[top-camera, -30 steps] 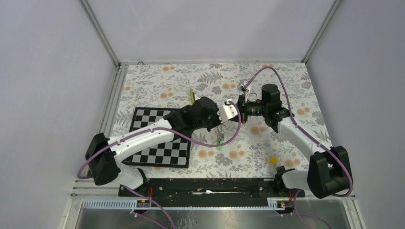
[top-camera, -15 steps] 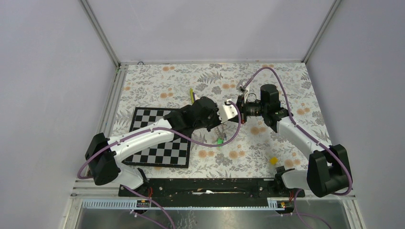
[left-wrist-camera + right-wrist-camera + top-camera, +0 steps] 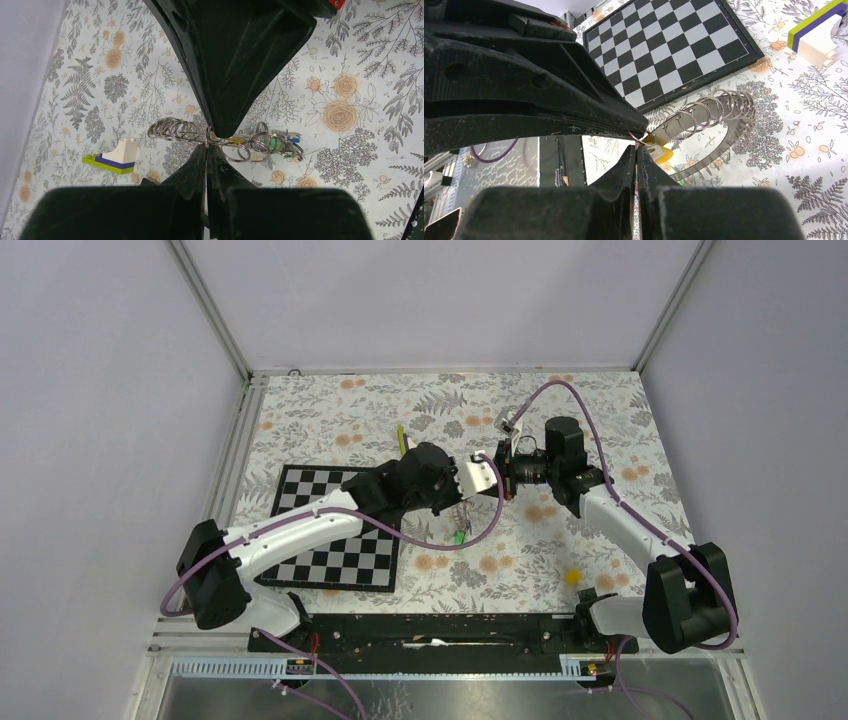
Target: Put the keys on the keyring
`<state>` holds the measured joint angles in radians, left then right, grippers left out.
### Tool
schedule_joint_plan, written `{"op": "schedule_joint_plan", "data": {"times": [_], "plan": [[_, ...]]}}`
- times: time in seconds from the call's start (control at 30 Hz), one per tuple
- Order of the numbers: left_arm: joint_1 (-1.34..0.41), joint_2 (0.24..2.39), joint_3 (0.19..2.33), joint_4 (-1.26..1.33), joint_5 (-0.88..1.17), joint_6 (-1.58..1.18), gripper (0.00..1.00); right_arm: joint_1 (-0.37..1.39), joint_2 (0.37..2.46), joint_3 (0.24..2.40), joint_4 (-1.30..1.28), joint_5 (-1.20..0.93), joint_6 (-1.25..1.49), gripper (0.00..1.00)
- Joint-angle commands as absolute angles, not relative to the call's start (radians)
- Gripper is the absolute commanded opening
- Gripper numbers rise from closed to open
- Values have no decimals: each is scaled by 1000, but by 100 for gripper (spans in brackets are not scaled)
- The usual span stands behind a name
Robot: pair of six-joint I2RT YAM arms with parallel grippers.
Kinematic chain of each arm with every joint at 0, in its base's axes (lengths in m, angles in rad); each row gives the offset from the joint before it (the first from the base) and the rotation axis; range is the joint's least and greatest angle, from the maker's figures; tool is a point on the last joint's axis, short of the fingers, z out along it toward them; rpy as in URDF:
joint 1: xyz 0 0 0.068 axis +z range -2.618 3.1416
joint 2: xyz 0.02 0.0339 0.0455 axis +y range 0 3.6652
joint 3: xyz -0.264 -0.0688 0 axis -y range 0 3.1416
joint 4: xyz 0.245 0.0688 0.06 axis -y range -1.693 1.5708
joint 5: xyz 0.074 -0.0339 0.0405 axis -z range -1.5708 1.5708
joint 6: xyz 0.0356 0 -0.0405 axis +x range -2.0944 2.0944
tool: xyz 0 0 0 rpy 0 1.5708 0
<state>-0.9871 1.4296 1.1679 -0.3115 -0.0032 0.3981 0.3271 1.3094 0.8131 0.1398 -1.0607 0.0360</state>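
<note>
Both grippers meet above the floral table. My left gripper (image 3: pixel 474 480) (image 3: pixel 206 144) is shut on the thin edge of the keyring (image 3: pixel 175 129), a large jagged grey metal loop (image 3: pixel 729 142) strung with several small split rings (image 3: pixel 704 111). My right gripper (image 3: pixel 497 476) (image 3: pixel 637 146) is shut on a small ring carrying the orange-yellow key (image 3: pixel 660 151) (image 3: pixel 235 140). In the left wrist view, a green key (image 3: pixel 273 143) and a blue key (image 3: pixel 293 140) hang on rings to the right. The green key dangles below the grippers in the top view (image 3: pixel 459 534).
A chessboard (image 3: pixel 335 535) (image 3: pixel 674 45) lies under the left arm. A white block on a purple and green base (image 3: pixel 112 157) (image 3: pixel 819 35) sits nearby. A green-yellow strip (image 3: pixel 402 437) lies behind the left gripper. A small yellow piece (image 3: pixel 572 577) lies front right.
The right gripper has not moved. The hanging green key is still at about the same height. Both grippers stay shut.
</note>
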Motion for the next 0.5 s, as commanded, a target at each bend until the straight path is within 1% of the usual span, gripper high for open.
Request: {"op": "schedule_joint_plan", "data": {"times": [0.0,0.47], "plan": [[-994,1367,1164,-221,49,422,0,320,1310,836,171,-1063,44,0],[-994,1333,1108,-206,108,524,0,305,1333,833,191,-1076,71,0]]}}
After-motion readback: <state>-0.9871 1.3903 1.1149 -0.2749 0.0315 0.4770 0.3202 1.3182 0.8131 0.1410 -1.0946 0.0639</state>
